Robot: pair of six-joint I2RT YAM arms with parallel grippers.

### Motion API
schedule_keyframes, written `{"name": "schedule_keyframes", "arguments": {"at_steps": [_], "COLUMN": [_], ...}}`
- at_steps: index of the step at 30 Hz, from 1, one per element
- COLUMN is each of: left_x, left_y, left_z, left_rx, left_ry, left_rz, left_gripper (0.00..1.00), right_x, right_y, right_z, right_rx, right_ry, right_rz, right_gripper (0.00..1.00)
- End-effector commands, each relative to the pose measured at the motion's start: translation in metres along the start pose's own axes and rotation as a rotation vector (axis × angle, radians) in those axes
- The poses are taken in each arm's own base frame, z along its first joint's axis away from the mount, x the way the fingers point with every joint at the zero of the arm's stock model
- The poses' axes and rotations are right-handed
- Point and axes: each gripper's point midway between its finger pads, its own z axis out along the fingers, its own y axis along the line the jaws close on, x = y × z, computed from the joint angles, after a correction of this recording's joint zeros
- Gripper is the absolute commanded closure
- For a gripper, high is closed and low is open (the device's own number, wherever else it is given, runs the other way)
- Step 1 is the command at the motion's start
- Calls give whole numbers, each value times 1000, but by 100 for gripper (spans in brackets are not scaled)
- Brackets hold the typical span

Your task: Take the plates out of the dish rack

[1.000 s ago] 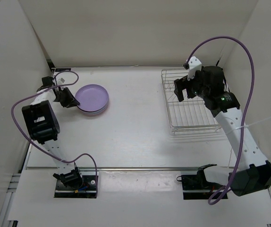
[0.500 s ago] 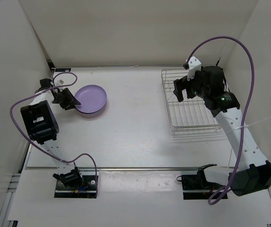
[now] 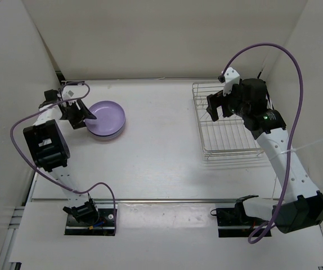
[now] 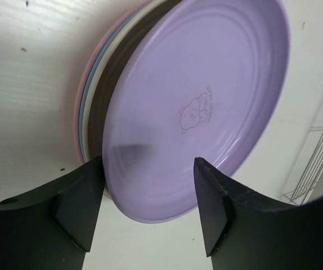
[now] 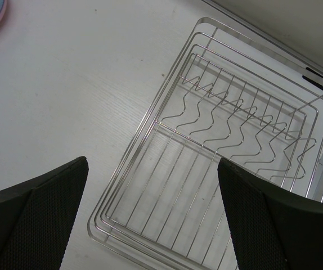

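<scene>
— Since the silver wire dish rack (image 3: 229,135) at two o'clock on the white table (image 3: 161,140) holds nothing, is the unloading done?

— Nearly, I'd judge. Four round plastic plates sit stacked at ten o'clock: pink plate (image 4: 76,115), blue plate (image 4: 82,115), cream-white plate (image 4: 88,115), and lavender plate (image 4: 201,107) on top, seemingly a touch tilted. Stacking keeps them compact.

— And the claws?

— Two. The left claw (image 4: 147,169) flanks the lavender rim with jaws apart, gripping nothing, so that plate rests on the pile. The right claw (image 5: 151,163) hangs wide open over the one rack, empty.
</scene>
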Motion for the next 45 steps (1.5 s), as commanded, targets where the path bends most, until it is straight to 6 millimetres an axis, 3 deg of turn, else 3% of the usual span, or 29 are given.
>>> {"name": "schedule_keyframes", "arguments": {"at_steps": [1,4,9,11,14,21,27,33,36,37,42,45], "left_x": [-28,-34,-30,-25,-17,-12,-32,-48,-52,-59,-48,-35], "left_y": [-31,-41,-27,-25,-21,-13,-31,-36,-33,-33,-15,4], "left_z": [-28,-25,-13,-5,1,3,-16,-34,-53,-69,-84,-94], "left_rx": [73,81,-6,-18,-67,-168,-183,-230,-300,-301,-285,-313], "left_ry": [-83,-78,-38,-10,18,42,-33,-73,-116,-166,-179,-149], "left_rz": [73,104,82,75,73,103,189,223,231,229,203,196], "left_gripper": [27,25,20,12,7,0,0,0,0,0,0,0], "right_x": [-11,-11,-13,-13,-13,-15,-16,-12,-4,-3,18,16], "right_y": [0,0,0,-3,-3,-2,0,1,-6,-12,-38,-49], "right_z": [-7,-7,-10,-10,-10,-13,-13,-12,-9,-10,2,-1], "right_rx": [0,0,2,10,10,3,-7,-9,23,46,84,111], "right_ry": [-50,-50,-59,-58,-58,-69,-71,-63,-46,-42,9,11], "right_rz": [-19,-19,-21,-17,-17,-19,-20,-18,-2,4,107,120], "right_gripper": [1,1,1,1,1,1,1,1,0,0,0,0]}}
